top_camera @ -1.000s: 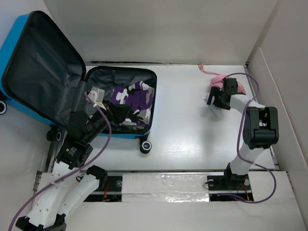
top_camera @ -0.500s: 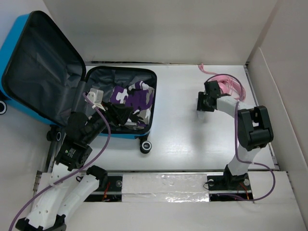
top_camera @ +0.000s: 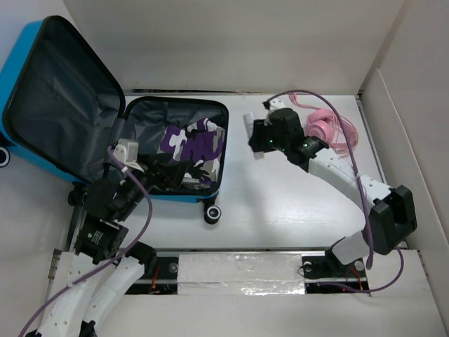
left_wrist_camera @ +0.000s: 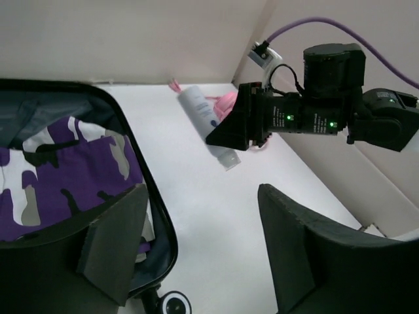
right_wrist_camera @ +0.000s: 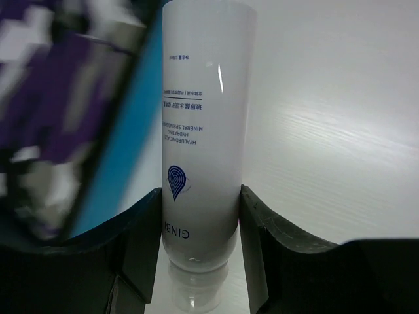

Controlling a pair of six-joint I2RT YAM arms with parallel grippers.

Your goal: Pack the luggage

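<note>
Blue luggage (top_camera: 56, 98) lies open at the table's (top_camera: 280, 203) left, purple cloth (top_camera: 193, 144) inside. The left gripper (left_wrist_camera: 203, 226) hovers spread and empty over its rim, while the right gripper (right_wrist_camera: 200, 222) clamps a white tube (right_wrist_camera: 200, 131) near pink headphones (top_camera: 326, 130).

I see my left arm (top_camera: 74, 298) and right arm (top_camera: 335, 170) as white shells with black joint housings. A purple cable (top_camera: 149, 210) runs along each. The right hand (left_wrist_camera: 219, 136) is black, with small green lights (left_wrist_camera: 289, 118) behind it. The left hand (left_wrist_camera: 206, 196) has blocky dark grey fingers (left_wrist_camera: 114, 239).
</note>
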